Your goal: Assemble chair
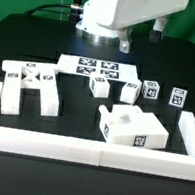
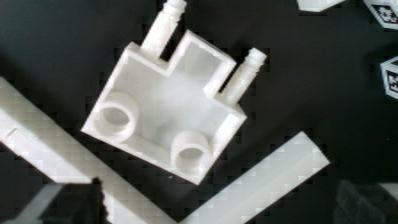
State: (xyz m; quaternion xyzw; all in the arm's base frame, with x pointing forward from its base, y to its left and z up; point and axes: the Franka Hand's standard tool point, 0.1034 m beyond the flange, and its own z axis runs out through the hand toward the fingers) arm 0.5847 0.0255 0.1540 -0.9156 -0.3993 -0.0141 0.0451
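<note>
A black table (image 1: 84,109) is seen against a green background, edged at the front and both sides by a long white rail (image 1: 87,153). At the top centre of the exterior view the white arm (image 1: 124,9) is cut off by the frame edge. The gripper is shown under the arm, and the claw is released.

The marker board (image 1: 72,61) lies flat just below the arm. The chair is seen in loose parts, nothing joined. The cross-braced frame (image 1: 29,80) is placed at the exterior view's left, near the side rail. The seat block (image 1: 132,126) is set at the lower right, near the front rail. Four small pieces (image 1: 128,91) (image 1: 152,91) (image 1: 177,95) are lined up behind it, apart from one another.

In the wrist view the seat block (image 2: 169,110) is seen from above, with two pegs and two round sockets. Tagged pieces (image 2: 388,75) are cropped at the frame edge and cannot be identified. Blurred white rail strips (image 2: 45,135) are only partly shown.
</note>
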